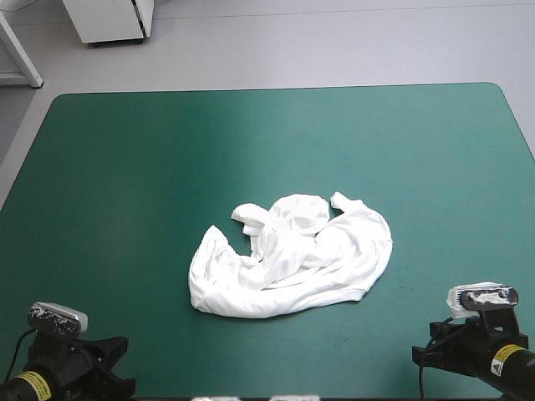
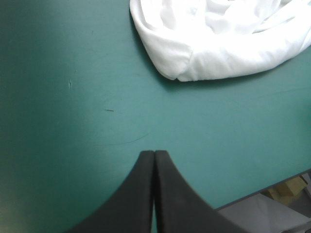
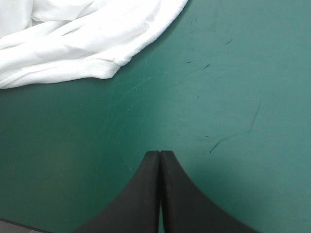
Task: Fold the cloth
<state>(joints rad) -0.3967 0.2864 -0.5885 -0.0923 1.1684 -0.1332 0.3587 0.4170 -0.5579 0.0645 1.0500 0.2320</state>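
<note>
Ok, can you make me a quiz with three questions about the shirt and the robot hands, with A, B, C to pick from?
1. Where is the T-shirt lying?
A. Hanging over the far edge
B. Near the middle of the table, between the two arms
C. Between a gripper's fingers

2. What colour is the T-shirt?
A. Brown
B. Yellow
C. White

3. How do the left gripper and the right gripper stand?
A. Both shut and empty
B. Both wide open
C. Both shut on the T-shirt

Answers:
1 B: the high view shows it mid-table, a little toward the near edge.
2 C: it is white in every view.
3 A: in each wrist view the black fingers meet in one pointed arch over bare teal-green cover, with the T-shirt ahead of them and apart.
</note>
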